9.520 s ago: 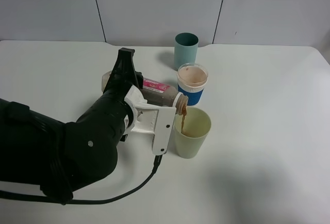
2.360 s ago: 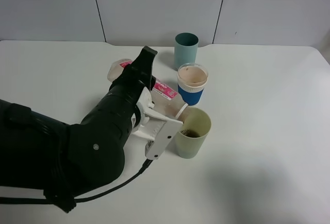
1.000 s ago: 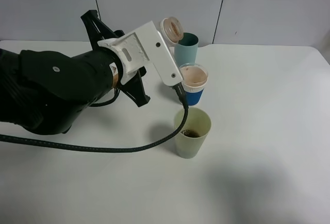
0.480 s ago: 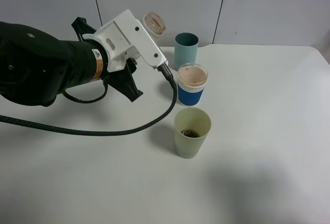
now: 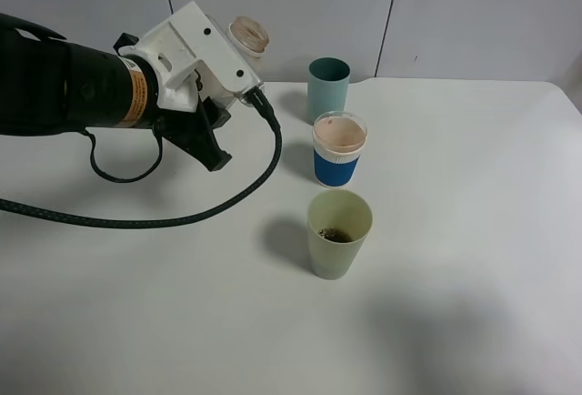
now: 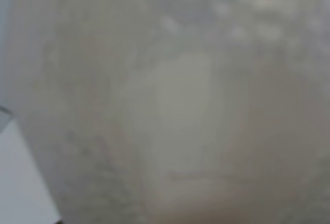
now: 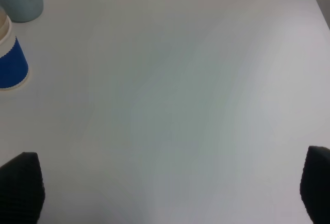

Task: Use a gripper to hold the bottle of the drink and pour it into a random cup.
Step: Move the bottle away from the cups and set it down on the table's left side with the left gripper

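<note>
The bottle [image 5: 246, 35] shows only its mouth behind the left end effector [image 5: 218, 49]; the wrist view is blurred.

Left arm raised over the surface's far left, forearm roughly level, reaching toward the rear wall. Left hand [image 5: 212, 115] clamped on the bottle [image 5: 247, 38]. Right hand: two dark fingertips [image 7: 20, 185] set wide apart.

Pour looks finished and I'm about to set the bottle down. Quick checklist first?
1. Left claw gripping the bottle: ok, shut on it.
2. Bottle clear of the cups: ok, raised left of the teal cup.
3. Drink in the green cup: ok, dark liquid at its bottom.
4. Cups upright: ok, all three.
5. Bottle empty: cannot tell.
6. Right claw out of the way: ok, over bare table.
</note>
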`<state>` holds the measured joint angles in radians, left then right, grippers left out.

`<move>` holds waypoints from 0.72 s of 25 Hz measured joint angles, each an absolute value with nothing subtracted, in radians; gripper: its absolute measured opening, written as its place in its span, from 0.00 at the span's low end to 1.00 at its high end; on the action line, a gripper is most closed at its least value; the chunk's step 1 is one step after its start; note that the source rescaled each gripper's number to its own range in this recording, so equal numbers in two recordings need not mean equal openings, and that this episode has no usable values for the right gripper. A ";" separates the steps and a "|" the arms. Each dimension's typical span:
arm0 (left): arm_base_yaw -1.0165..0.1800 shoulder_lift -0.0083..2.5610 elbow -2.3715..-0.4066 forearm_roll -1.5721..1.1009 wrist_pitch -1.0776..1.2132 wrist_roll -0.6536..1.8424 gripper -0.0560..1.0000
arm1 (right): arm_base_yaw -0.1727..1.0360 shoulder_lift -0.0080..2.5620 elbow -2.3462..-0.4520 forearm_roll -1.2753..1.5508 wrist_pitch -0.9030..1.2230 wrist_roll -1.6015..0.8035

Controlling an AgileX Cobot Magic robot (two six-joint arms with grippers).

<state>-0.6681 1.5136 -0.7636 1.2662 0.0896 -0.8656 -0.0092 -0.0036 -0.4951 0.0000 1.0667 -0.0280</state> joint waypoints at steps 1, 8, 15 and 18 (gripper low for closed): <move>-0.654 1.514 -0.764 1.231 0.053 -0.823 0.10 | -0.009 -0.004 -0.495 0.000 1.067 -0.028; -0.558 1.514 -0.764 0.979 -0.135 -0.537 0.10 | -0.009 -0.004 -0.495 0.000 1.067 -0.028; -0.451 1.514 -0.726 0.757 -0.360 -0.330 0.10 | -0.009 -0.004 -0.495 0.000 1.067 -0.028; -0.407 1.515 -0.674 0.649 -0.468 -0.232 0.10 | -0.009 -0.004 -0.495 0.000 1.067 -0.028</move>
